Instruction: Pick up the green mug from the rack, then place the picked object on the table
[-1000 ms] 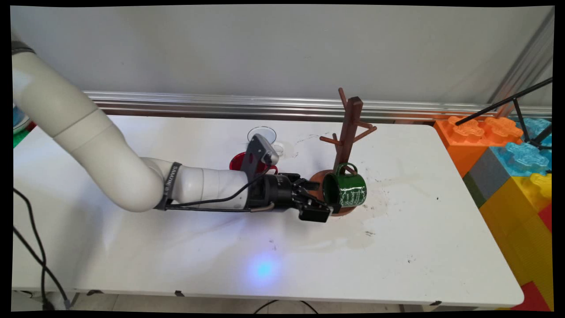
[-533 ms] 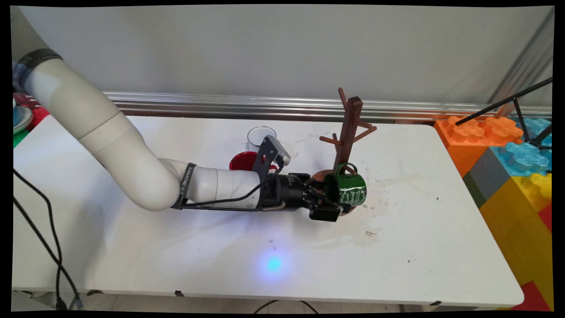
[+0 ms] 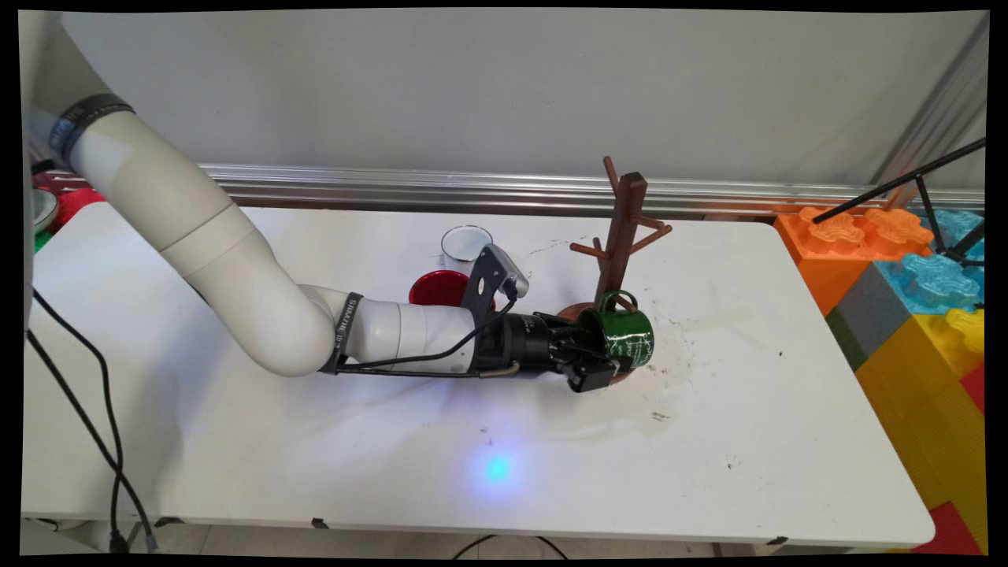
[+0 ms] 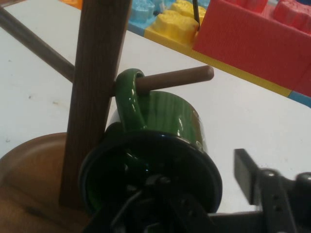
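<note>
White table [image 3: 709, 441] lay before a grey wall. Gripper [image 3: 592, 364] straddled the green mug's [image 3: 628, 339] rim, one finger inside, one outside, jaws not yet closed. The mug hung by its handle on the mug tree's [image 3: 622, 228] lowest peg [image 4: 175, 79]. Advised: close squarely, avoid twisting the handle.

Green mug [image 4: 160, 145] hanging on the wooden mug tree [image 4: 95, 87]

You see its handle looped over a peg [image 4: 175, 80], its open mouth facing you, one gripper finger [image 4: 245, 174] outside the rim and the other inside.
</note>
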Tool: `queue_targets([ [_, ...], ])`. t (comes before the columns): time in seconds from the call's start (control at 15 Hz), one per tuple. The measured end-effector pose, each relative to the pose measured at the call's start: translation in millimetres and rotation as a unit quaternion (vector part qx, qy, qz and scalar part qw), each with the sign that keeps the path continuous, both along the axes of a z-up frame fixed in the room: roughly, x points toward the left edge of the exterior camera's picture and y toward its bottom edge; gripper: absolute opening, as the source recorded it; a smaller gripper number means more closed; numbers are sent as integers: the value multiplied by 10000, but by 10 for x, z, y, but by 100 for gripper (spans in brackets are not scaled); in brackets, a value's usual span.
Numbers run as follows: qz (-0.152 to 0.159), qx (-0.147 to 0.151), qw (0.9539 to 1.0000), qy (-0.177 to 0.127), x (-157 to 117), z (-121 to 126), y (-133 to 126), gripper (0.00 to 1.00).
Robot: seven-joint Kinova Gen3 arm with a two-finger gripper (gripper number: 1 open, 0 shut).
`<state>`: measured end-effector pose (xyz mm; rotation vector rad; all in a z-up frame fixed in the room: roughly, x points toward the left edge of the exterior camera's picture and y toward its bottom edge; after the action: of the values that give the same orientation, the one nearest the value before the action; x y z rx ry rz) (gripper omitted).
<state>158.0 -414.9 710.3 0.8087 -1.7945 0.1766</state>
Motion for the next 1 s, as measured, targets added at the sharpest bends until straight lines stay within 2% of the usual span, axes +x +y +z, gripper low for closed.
queue_targets([
  [1.0,-64,35,9998,174,-61,115,44,0],
])
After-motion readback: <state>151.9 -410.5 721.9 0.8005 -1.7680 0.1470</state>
